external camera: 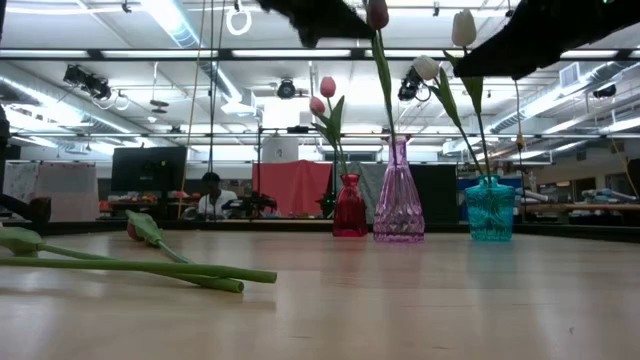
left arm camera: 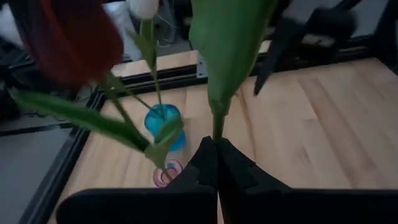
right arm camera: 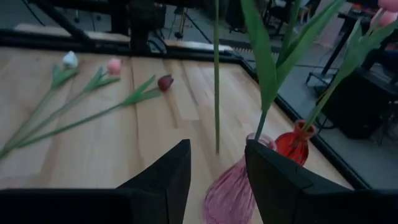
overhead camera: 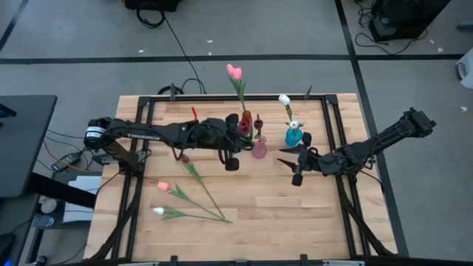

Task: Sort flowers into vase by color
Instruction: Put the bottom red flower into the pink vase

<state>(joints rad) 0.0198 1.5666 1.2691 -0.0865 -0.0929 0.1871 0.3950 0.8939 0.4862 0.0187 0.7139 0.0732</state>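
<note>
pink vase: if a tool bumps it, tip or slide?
Likely tips: the pink vase is tall with a narrow neck over a flared base. It looks like thin glass, so probably fragile. The maroon tulip held above it by the left tool adds leverage once inserted.

Both arms are matte black, jointed links (a silver ring collars the left arm's [overhead camera: 140, 133] base), ending in black pincers.

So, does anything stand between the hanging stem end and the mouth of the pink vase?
Nothing solid that I can see. The tulip stem, held by the shut left gripper, ends in free air beyond the open right gripper, just short of the pink vase. A leafy stem already sits in that mouth.
</note>
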